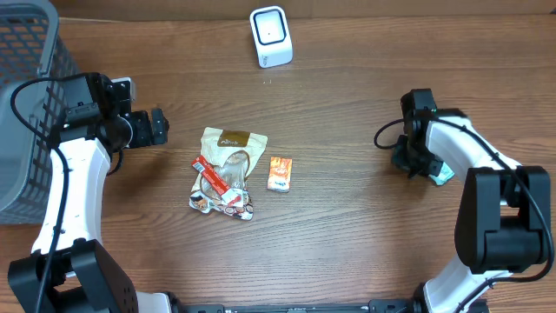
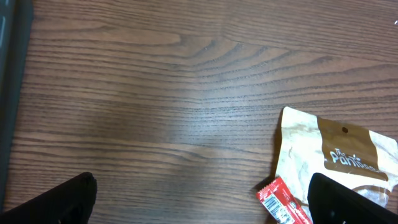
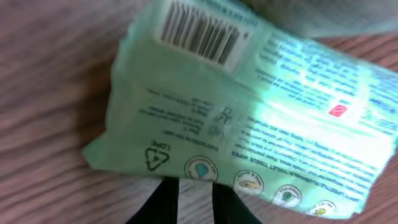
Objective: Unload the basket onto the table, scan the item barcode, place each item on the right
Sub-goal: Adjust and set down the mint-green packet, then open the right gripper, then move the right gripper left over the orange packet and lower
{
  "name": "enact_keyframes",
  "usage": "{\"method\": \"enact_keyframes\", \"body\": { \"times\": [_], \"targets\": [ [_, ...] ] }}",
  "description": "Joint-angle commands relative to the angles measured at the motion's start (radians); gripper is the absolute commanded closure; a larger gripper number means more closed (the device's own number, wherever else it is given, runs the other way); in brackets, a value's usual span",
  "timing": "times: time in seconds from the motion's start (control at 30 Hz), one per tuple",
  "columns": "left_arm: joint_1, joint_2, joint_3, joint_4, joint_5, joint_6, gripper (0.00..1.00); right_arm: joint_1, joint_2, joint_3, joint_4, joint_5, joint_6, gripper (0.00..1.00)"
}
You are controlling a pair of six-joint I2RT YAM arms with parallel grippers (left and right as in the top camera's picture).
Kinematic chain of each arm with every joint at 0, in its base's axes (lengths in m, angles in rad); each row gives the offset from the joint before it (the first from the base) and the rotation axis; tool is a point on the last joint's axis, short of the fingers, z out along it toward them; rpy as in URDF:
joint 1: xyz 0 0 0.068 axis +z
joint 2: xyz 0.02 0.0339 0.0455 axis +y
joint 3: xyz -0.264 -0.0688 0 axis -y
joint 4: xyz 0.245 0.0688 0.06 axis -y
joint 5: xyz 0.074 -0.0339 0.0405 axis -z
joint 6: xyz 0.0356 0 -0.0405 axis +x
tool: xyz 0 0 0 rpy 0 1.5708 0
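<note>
A pale green wipes pack [image 3: 249, 106] fills the right wrist view, its barcode [image 3: 200, 34] facing the camera at the top. My right gripper [image 3: 196, 183] sits at the pack's near edge. Its fingers stand a narrow gap apart with bare wood showing between them, and the pack hides their tips. From overhead the pack [image 1: 441, 174] lies on the table beside the right gripper [image 1: 417, 165]. The left gripper [image 2: 202, 205] is wide open over bare wood, with nothing between its fingers, left of the snack pile [image 1: 224, 174]. The white scanner [image 1: 270, 35] stands at the back centre.
A tan pouch [image 1: 233, 143], a red wrapper [image 2: 283, 200] and other small packets lie in a pile at mid-table. An orange packet [image 1: 279, 174] sits just right of them. A grey mesh basket [image 1: 26, 113] stands at the left edge.
</note>
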Motion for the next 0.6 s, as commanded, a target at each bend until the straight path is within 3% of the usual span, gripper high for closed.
{"method": "enact_keyframes", "body": {
  "times": [0.0, 0.23, 0.57],
  "targets": [
    [-0.001, 0.005, 0.014, 0.003, 0.008, 0.012, 0.00, -0.002, -0.008, 0.167, -0.075, -0.115, 0.008, 0.78],
    [-0.001, 0.005, 0.014, 0.003, 0.008, 0.012, 0.00, 0.052, -0.008, 0.262, -0.129, -0.497, 0.008, 0.70],
    [-0.001, 0.005, 0.014, 0.003, 0.008, 0.012, 0.00, 0.267, -0.008, 0.253, -0.082, -0.538, 0.017, 0.68]
  ]
}}
